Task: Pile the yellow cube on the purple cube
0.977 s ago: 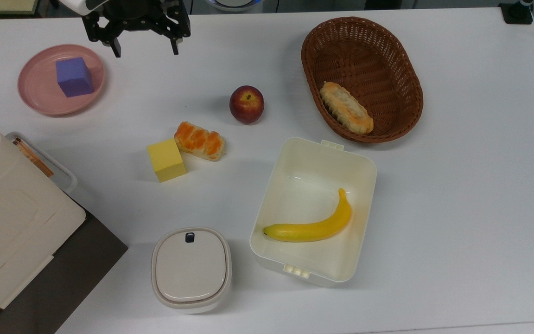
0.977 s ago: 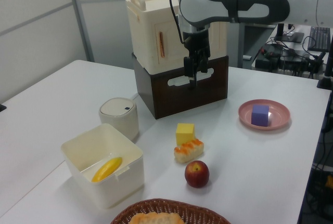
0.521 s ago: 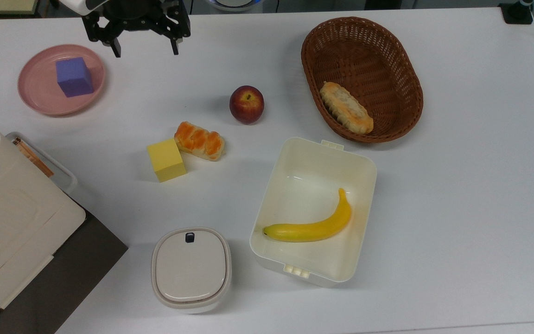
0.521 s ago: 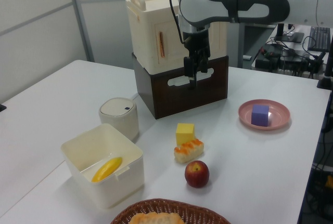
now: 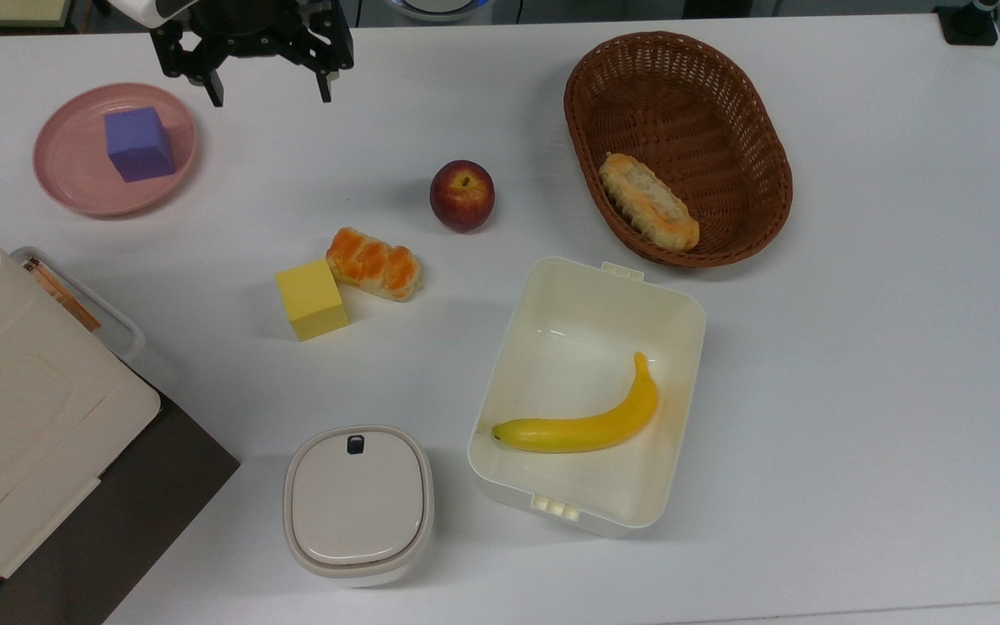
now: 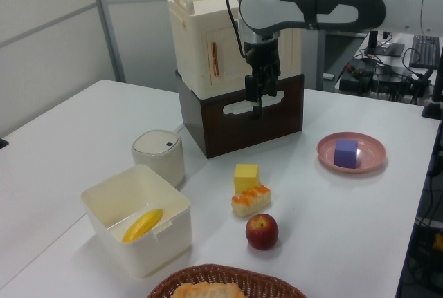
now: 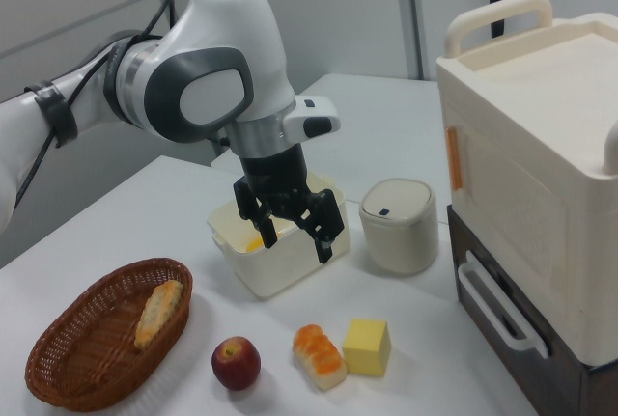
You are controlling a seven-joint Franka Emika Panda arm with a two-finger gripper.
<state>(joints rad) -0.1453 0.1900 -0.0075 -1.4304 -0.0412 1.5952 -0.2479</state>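
The yellow cube rests on the white table, touching an orange-glazed bread roll; it also appears in the left view and the right view. The purple cube sits in a pink plate at the top view's upper left, and at the left view's right. My gripper hangs open and empty in the air, to the right of the plate in the top view and well apart from both cubes. It also appears in the left view and the right view.
A red apple lies mid-table. A wicker basket holds a bread roll. A white box holds a banana. A lidded white pot and a cream-and-brown cabinet stand at the top view's lower left.
My gripper has not moved. Nothing else has moved either.
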